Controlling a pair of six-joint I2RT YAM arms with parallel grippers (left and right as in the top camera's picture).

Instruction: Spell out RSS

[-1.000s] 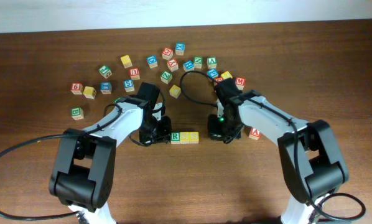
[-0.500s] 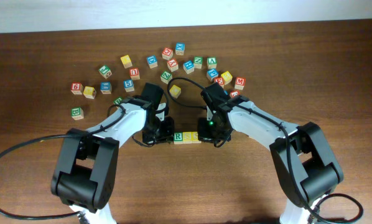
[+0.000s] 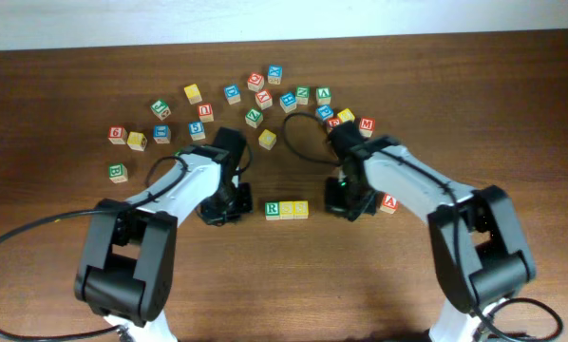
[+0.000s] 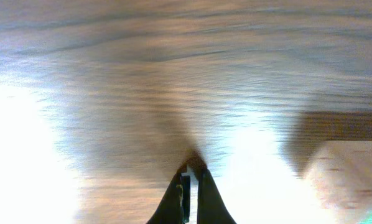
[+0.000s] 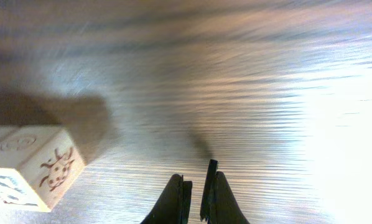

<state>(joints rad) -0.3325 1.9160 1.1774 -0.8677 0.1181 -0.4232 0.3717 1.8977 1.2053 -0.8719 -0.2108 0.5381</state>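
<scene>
Where the overhead camera takes in the whole dark wooden table (image 3: 426, 285), it shows the R cube (image 3: 273, 209), the first S cube (image 3: 287, 209) and the second S cube (image 3: 300, 209) lying in a straight row near the middle, touching side to side and reading R, S, S from left to right. Most of the other letter cubes (image 3: 232, 93) are scattered well apart from the row, towards the far edge. The two arms flank the row, each a little clear of it, but their wrists hide the fingertips from above.

The wrist cameras show what that view hides. The left gripper (image 4: 191, 190) hangs low over bare wood, its fingers drawn together to a thin slit with nothing between them. A blurred pale cube (image 4: 351, 177) sits to its lower right, its letter out of sight. The right gripper (image 5: 197, 186) is likewise all but closed and empty. A ladybird-marked cube (image 5: 33, 171) stands off to its left, untouched; its letter cannot be read.
</scene>
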